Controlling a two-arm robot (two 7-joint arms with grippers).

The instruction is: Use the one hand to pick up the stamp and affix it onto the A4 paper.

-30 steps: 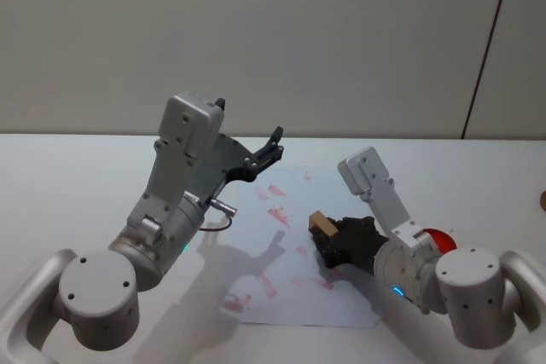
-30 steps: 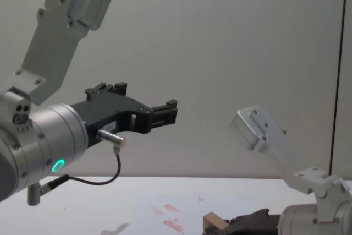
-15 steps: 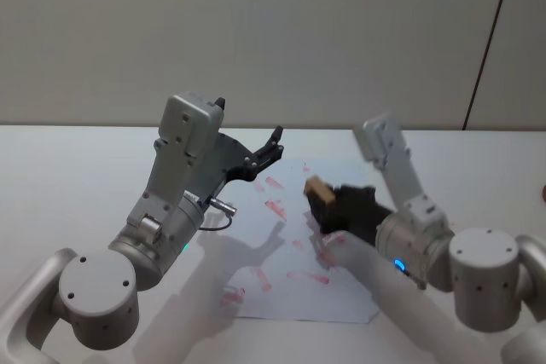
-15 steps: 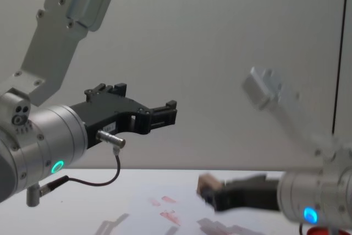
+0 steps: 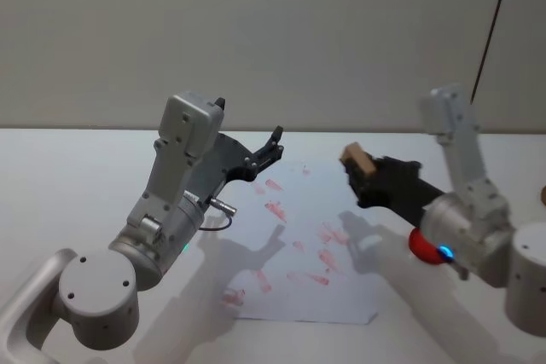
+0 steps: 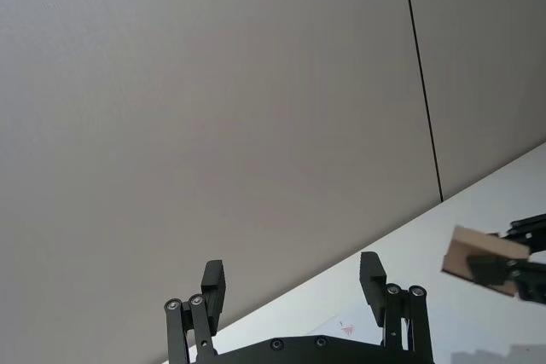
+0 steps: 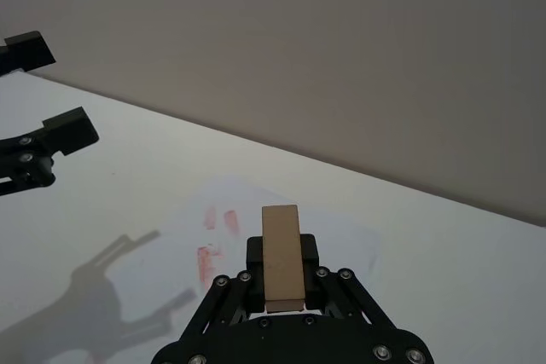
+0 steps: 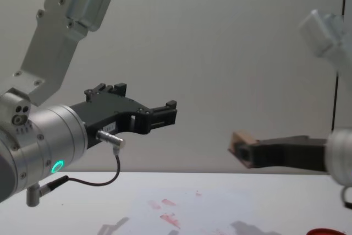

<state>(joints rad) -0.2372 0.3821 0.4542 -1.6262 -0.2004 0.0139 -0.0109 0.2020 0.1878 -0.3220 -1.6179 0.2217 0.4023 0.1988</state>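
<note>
My right gripper [image 5: 365, 178], on the arm with the blue ring, is shut on the stamp [image 5: 356, 158], a small light-brown wooden block. It holds the stamp in the air above the right edge of the A4 paper [image 5: 290, 287], clear of the sheet. The right wrist view shows the stamp [image 7: 281, 255] upright between the fingers, with the paper [image 7: 341, 229] and its red marks below. In the chest view the stamp [image 8: 240, 138] hangs well above the paper [image 8: 184, 205]. My left gripper [image 5: 275, 147] is open, raised over the paper's far left part, with nothing in it.
A red round object [image 5: 418, 245] lies on the white table behind my right arm, to the right of the paper. Several red-pink ink marks [image 5: 275, 209] cover the sheet. A plain wall stands behind the table.
My right gripper has lifted the stamp off the middle of the paper and carried it up and to the right. The left arm has not moved.
</note>
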